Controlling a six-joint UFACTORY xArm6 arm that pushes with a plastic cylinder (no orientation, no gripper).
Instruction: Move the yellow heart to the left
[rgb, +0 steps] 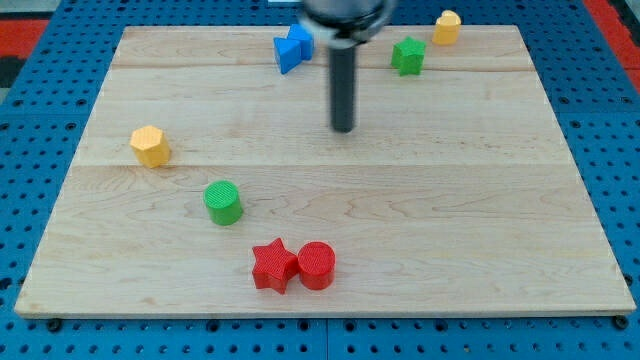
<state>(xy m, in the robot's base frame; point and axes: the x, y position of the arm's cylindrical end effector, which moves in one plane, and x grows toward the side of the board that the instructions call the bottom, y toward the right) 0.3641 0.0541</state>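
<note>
The yellow plastic heart-like block (447, 27) is sitting at the far right of the pale wooden board (480, 200), just by its far edge; it is showing a rounded top and flat sides, though it is too small here for its lobes to be made out clearly. Just to its left and slightly nearer, a green plastic star-like block (408, 55) is standing close beside it, lying in the way of a straight line leftward. Further left along the far edge, a blue plastic block (292, 47) of angular, uncertain shape is resting clear to the left of the dark rod. My tip (343, 130) is touching down in open board, nearer than these three blocks and well apart from the heart, between the blue and green ones in left-right terms. The arm is ending in this plain rod, so I cannot tell any open or closed state. At the left, a yellow plastic faceted block (150, 146) is sitting alone; a green plastic cylinder (223, 202) is standing nearer, and a red plastic star (274, 265) is touching a red plastic cylinder (316, 265) by the near edge.
</note>
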